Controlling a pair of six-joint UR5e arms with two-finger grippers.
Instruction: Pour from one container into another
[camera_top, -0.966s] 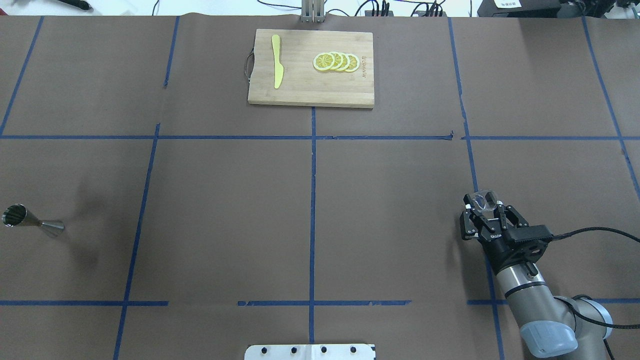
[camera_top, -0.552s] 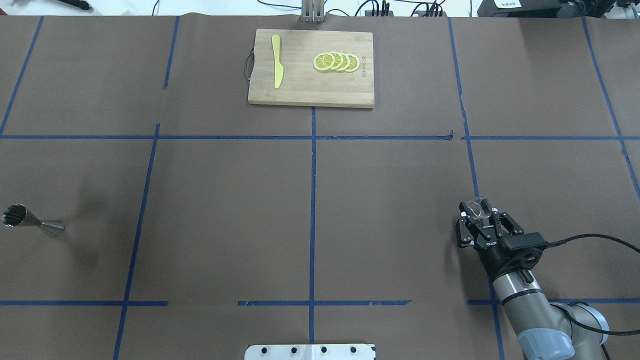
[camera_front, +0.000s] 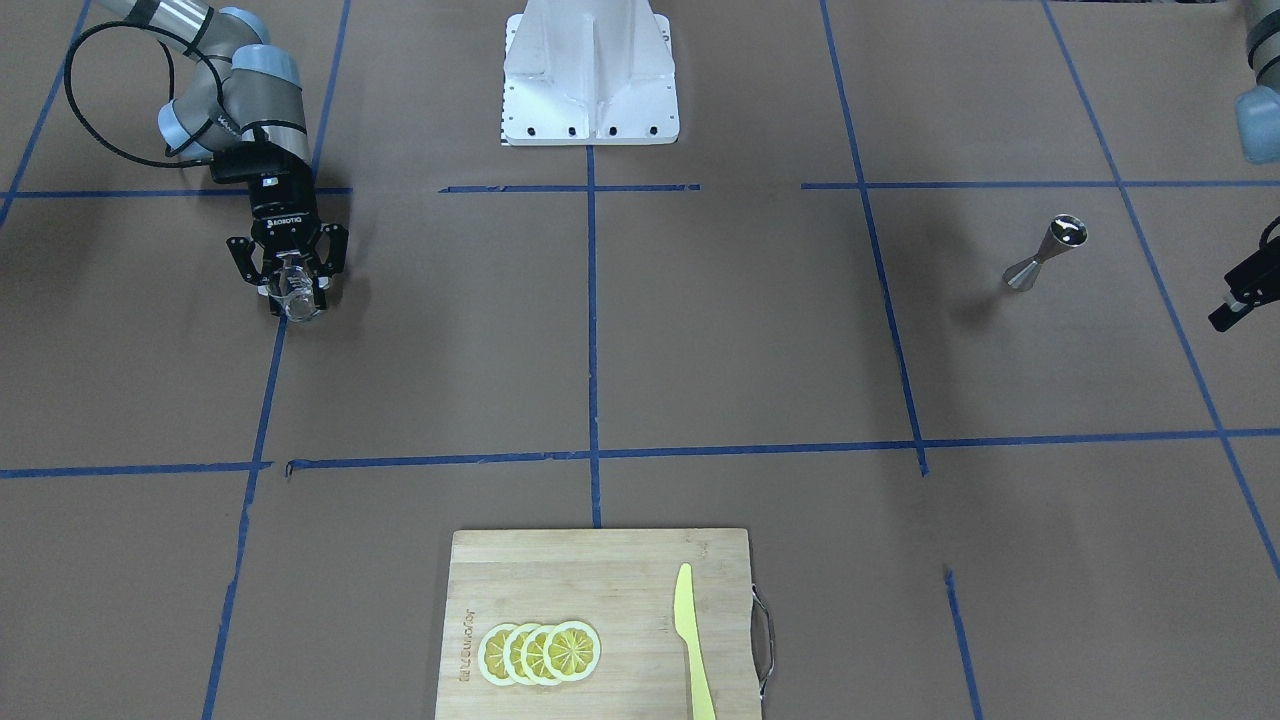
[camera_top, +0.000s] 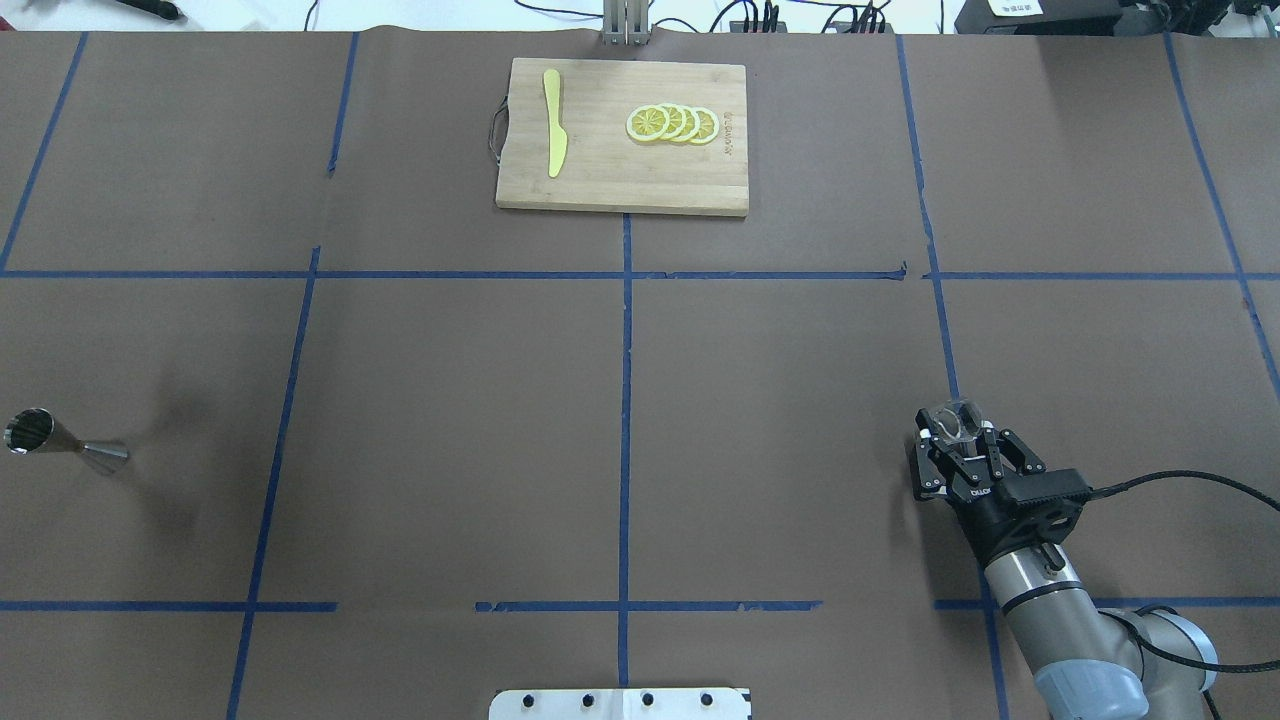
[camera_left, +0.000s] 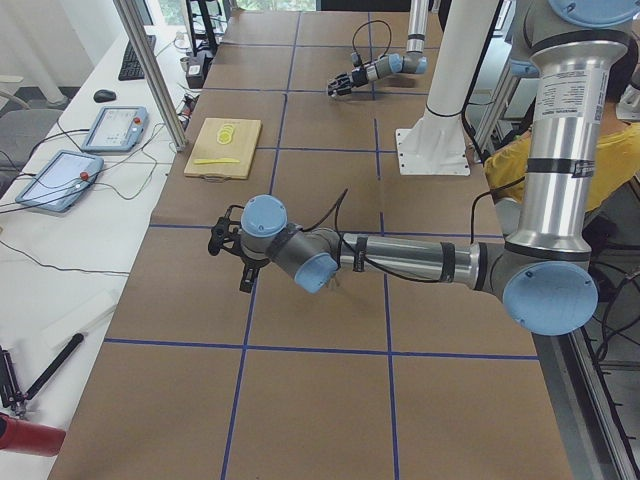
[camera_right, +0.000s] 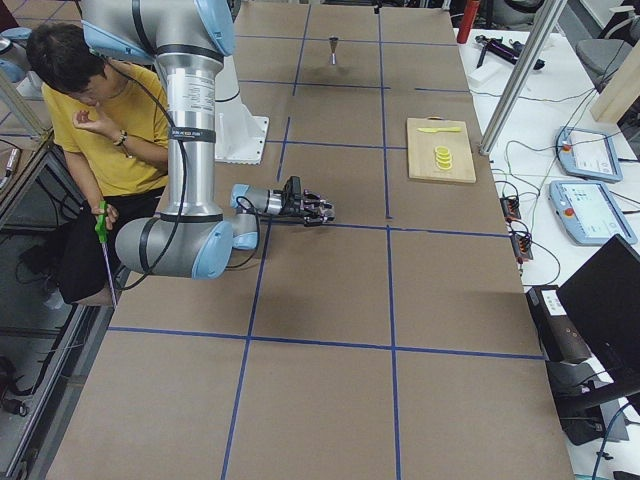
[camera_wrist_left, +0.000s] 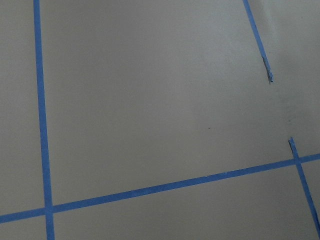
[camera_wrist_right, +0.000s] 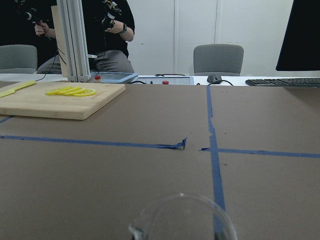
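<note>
Table: brown paper, blue tape grid.
Right gripper: fingers clamped on cup.
Left gripper: cut by view edge, spread unclear.
Jigger: upright, axis vertical. Far across table from right gripper, toward robot's left. Near left gripper, so left arm is closer.
Glass cup: between right gripper's fingers.

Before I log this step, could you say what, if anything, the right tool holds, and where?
The right tool clamps the clear glass cup across its side walls.
</note>
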